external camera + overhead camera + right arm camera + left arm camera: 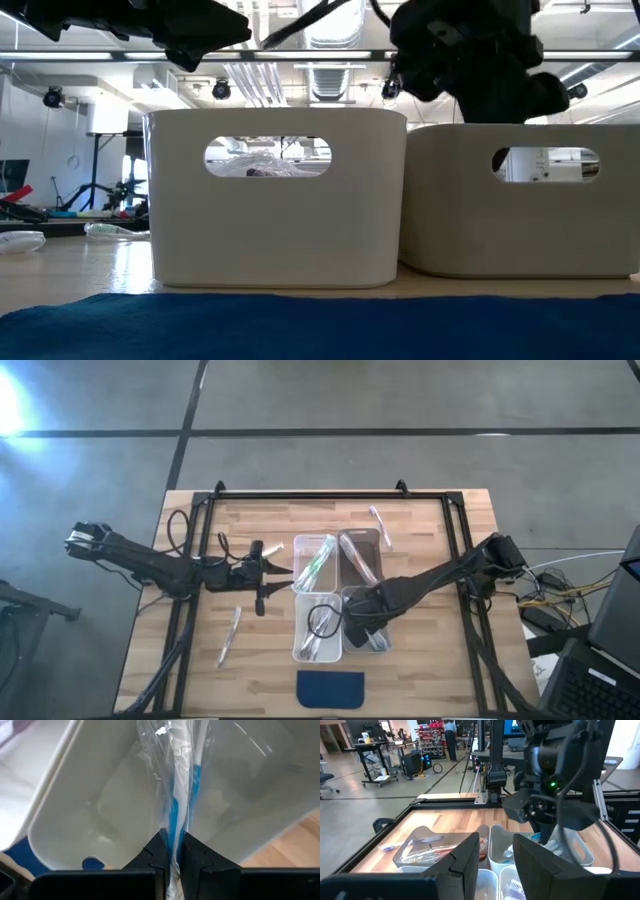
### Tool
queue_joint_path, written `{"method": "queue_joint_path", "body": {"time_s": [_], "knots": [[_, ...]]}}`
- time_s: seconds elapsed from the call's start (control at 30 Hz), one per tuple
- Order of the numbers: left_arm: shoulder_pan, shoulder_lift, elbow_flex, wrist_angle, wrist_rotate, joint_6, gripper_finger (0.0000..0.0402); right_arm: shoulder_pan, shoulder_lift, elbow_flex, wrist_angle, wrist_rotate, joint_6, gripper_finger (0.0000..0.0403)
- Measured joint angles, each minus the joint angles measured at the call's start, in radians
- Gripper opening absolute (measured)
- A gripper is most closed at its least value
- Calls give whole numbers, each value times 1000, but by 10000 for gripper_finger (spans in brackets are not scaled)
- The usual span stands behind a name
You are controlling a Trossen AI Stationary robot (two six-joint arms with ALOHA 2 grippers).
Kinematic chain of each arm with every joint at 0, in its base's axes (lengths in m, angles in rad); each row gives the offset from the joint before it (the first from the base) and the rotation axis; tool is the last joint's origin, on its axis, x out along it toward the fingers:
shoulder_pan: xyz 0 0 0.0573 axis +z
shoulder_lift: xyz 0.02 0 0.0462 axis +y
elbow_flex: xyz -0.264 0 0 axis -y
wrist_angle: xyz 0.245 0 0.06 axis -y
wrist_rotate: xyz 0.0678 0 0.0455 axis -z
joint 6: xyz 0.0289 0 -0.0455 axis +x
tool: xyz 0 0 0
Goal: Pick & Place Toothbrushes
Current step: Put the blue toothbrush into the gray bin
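Right gripper [172,851]: reaching down over the near-right bin [368,622], arm stretching in diagonally from the table's right edge; fingers pinching a wrapped toothbrush [176,805] between their tips.
Held toothbrush: whitish stick with blue accents, sheathed in crinkled clear film, running straight out beyond the fingertips over the bin's pale, smooth, round-cornered interior.
Left gripper [495,857]: held level well above the bare wood just left of the bins, arm extending in from the left edge; fingers [465,862] standing apart, nothing between them.
Ahead of the left fingers: four bins in a two-by-two cluster, translucent plastic; the right arm's dark wrist is hanging over the near-right bin.
Near-left bin [317,628]: holding pale wrapped sticks.
Far-left bin [314,563]: holding green-accented toothbrushes [314,565].
Far-right bin [360,558]: holding more wrapped sticks, colours unclear.
Loose toothbrushes: one [229,636] lying on the wood on the near side of the left gripper; one [380,526] beyond the far-right bin.
Blue pad [331,688]: flat, dark, cloth-like, lying at the table's near edge.
Table [440,530]: light wood planks, black frame rails.
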Motion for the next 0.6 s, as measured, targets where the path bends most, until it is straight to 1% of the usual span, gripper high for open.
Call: {"method": "queue_joint_path", "body": {"time_s": [0.17,0.6], "knots": [[0,0,0,0,0,0,124,-21,0,-40,57,-32,-2,18],[0,0,0,-8,0,0,124,-50,0,-96,78,-41,-16,18]]}}
